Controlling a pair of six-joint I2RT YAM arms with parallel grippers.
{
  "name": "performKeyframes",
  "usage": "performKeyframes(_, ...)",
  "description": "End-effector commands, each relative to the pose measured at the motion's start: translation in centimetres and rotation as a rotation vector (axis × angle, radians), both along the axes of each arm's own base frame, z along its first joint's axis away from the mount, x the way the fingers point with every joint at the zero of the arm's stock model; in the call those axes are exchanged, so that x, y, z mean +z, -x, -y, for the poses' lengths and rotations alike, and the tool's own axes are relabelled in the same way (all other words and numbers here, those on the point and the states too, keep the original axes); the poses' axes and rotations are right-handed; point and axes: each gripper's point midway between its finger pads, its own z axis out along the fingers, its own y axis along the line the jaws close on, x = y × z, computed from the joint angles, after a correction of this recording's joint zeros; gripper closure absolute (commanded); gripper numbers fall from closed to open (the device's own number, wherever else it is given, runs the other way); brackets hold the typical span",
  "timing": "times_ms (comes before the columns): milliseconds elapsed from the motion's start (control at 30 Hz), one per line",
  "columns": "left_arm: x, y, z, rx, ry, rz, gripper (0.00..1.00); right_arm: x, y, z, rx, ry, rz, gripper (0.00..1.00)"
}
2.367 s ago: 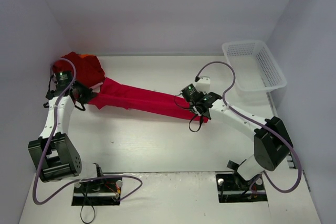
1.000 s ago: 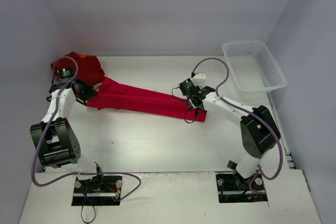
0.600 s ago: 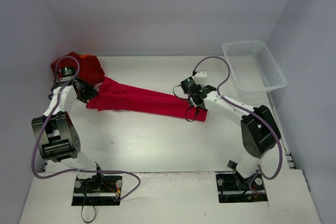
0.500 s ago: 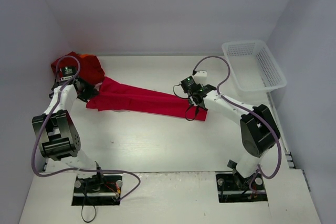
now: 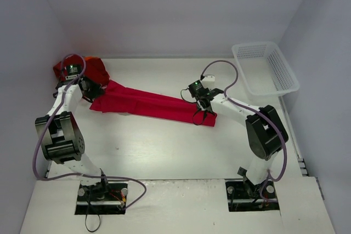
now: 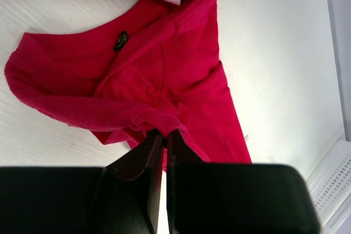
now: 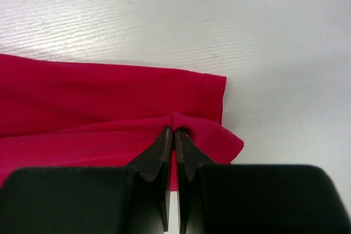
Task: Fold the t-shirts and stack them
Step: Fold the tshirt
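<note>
Shirt point(image 5: 148, 104) lies stretched between the two grippers: left gripper point(image 6: 161, 133) is clamped on a fold at one end, right gripper point(image 7: 174, 130) on the other.

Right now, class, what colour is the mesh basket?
White; the basket shows best in the top external view.

White arm links point(image 5: 235, 108) with black joints point(image 5: 266, 132); purple cables point(image 5: 220, 62); green wrist lights point(image 5: 198, 85).

Matt red cloth t-shirt point(image 5: 148, 105), white mesh plastic basket point(image 5: 286, 73), faintly grained white table point(image 5: 164, 147)
</note>
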Motion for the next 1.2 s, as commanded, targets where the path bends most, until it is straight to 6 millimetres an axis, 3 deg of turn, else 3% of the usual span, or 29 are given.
performKeyframes(0,3.7,-2.7,-1.0,0.003,-0.061,0.128,1.0,1.7,-1.4,0.8,-0.026,0.023,0.048,1.0)
performKeyframes(400,3.2,-4.0,-0.3,-0.013,-0.054,0.124,1.0,1.3,-1.9,1.3,-0.028,0.03,0.038,1.0)
performKeyframes(767,1.2,-4.2,-0.3,-0.011,-0.042,0.09,1.0,0.4,-1.9,1.3,-0.025,0.039,0.018,1.0)
performKeyframes(867,1.2,-4.3,-0.1,-0.02,-0.036,0.102,1.0,0.1,-1.9,1.4,-0.026,0.043,0.013,0.98)
performKeyframes(1033,1.9,-4.8,0.1,-0.028,-0.027,0.152,1.0,0.1,-1.9,1.3,-0.018,0.041,0.012,0.83)
performKeyframes(1167,3.0,-5.4,0.2,-0.031,-0.029,0.204,1.0,0.9,-2.1,1.5,-0.023,0.044,0.034,0.78)
